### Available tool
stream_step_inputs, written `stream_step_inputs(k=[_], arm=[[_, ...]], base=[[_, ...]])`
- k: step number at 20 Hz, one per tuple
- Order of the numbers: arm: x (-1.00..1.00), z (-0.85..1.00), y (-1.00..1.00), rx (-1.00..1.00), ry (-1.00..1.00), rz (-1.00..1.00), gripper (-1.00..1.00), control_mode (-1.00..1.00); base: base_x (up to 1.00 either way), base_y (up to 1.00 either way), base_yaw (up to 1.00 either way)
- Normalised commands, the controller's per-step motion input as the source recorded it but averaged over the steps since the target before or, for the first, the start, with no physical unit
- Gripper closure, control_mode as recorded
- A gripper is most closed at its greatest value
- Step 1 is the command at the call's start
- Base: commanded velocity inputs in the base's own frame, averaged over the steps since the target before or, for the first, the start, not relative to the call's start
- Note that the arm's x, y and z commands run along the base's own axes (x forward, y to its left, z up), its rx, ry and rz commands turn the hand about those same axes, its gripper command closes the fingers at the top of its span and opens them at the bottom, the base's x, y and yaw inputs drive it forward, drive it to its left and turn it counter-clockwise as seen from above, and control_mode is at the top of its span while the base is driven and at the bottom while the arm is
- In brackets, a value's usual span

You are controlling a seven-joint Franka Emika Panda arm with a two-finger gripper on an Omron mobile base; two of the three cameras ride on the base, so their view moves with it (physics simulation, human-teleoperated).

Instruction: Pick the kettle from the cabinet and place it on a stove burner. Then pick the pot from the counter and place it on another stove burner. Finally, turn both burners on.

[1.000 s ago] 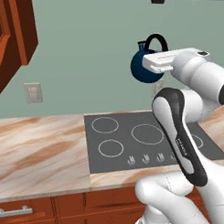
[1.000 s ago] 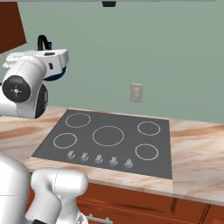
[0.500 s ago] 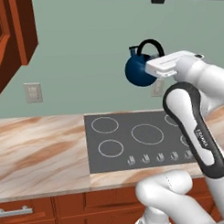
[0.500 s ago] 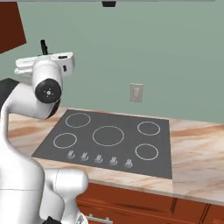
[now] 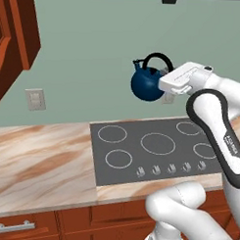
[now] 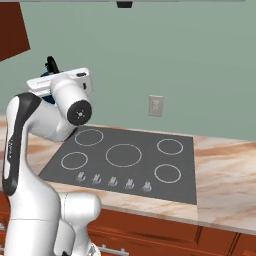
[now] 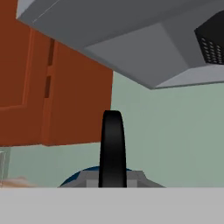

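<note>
Kettle (image 5: 146,85): dark blue, black arched handle, held in the air above the far side of the cooktop (image 5: 155,148). Gripper (image 5: 165,80): at the kettle's right side by the handle; jaws closed on the handle.

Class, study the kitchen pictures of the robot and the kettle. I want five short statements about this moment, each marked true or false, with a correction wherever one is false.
1. The kettle is held in the air above the cooktop. True.
2. The kettle is white. False: its body is dark blue, with a black arched handle.
3. The gripper holds the kettle from the side, at the end of the arm. True.
4. A pot already sits on one of the burners. False: all five burner circles are bare.
5. The row of knobs runs along the back edge of the cooktop, by the wall. False: the knobs sit along its front edge, nearest the robot.
</note>
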Motion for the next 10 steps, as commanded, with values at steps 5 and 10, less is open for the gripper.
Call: stream_step_inputs(k=[5,10], arm=[[0.04,-0.26,0.00,-0.04,0.00,0.04,1.00,-1.00],[0.04,-0.31,-0.01,0.00,0.01,0.04,1.00,-1.00]], base=[[0.00,0.00,0.00],[0.00,0.00,0.00]])
